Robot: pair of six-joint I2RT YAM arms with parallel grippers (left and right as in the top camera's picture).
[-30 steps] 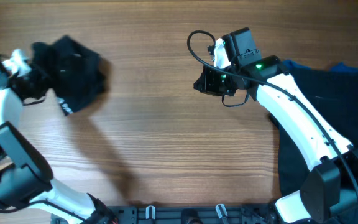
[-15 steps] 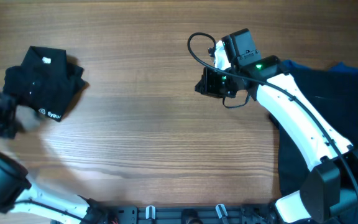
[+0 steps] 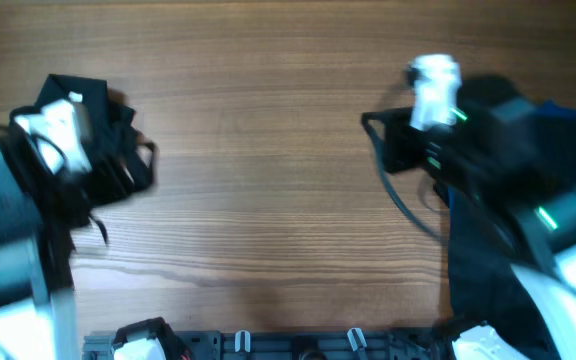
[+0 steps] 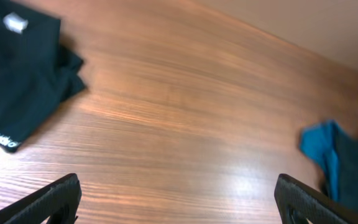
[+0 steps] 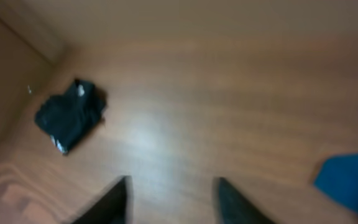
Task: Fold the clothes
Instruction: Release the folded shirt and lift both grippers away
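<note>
Two end effectors are hanging over the worktop, and neither is carrying anything. The black shirt is lying in a compact folded bundle, with its white neck label facing up and its small white hem print showing along one edge. The left end effector is hovering just beside the shirt with its fingers spread wide and nothing between them, so it is released. In the overhead view its blurred arm is crossing over part of the shirt. The right end effector is hanging well apart from the shirt, across the worktop, and its fingers are parted with only bare wood showing between them. Beyond that arm, farther again from the shirt, a pile of dark fabric is lying with a blue garment against it. Judging from this, the shirt is looking finished and the pile is looking like the next job. These garments are soft, light cloth, so they are likely going to sag, drape and slide on the smooth wood rather than hold a shape. Pinching a hem, collar or shoulder seam is probably going to work better than grabbing a bunched middle, with one arm taking each corner to keep the edge straight.
</note>
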